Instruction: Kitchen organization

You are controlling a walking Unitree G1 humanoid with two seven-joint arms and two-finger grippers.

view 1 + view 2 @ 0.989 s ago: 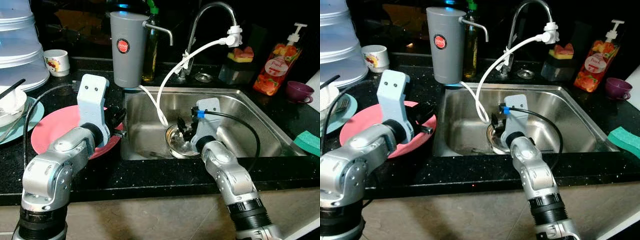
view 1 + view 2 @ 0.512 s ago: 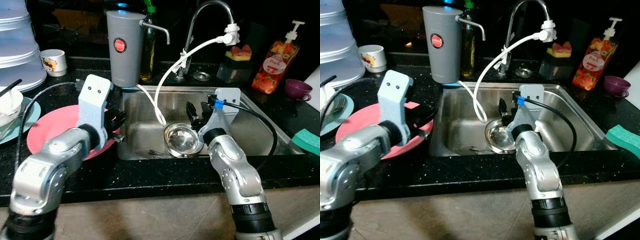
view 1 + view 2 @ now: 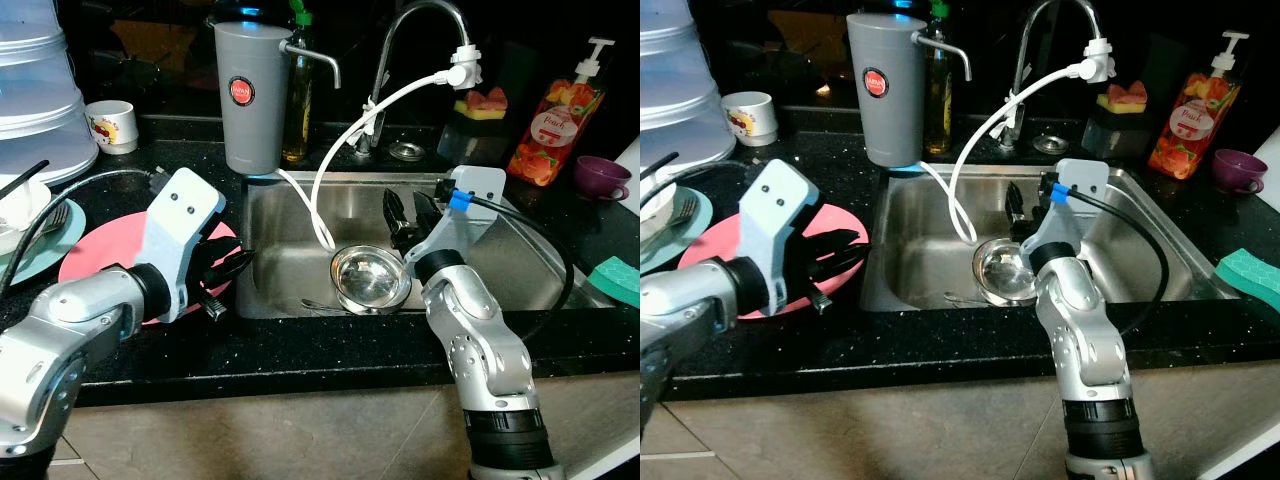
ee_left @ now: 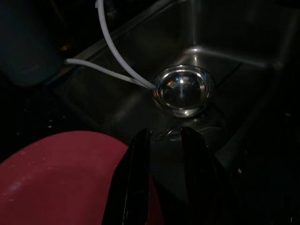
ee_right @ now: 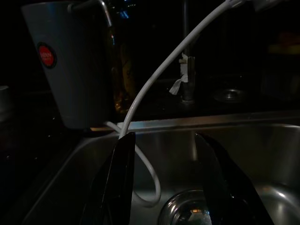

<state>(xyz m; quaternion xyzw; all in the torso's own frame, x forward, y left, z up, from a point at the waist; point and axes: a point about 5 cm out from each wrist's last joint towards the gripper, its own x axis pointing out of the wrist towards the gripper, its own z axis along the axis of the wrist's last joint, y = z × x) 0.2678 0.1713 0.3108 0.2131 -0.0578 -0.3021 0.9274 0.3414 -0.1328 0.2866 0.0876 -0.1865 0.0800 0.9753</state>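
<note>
Home kitchen; steel sink (image 3: 520,262), tap (image 3: 420,30), dish soap (image 3: 548,128), plates (image 3: 100,262).

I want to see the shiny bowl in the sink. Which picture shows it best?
The left eye view: the steel bowl sits whole and bright in the sink. The left wrist view shows it whole but dim, the right wrist view just its rim, and the right eye view hides part behind the arm.

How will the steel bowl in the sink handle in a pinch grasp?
The steel bowl looks polished and thin-walled, so probably light and slippery. Its rounded base may rock or slide on the sink floor. The rim is likely the best hold.
</note>
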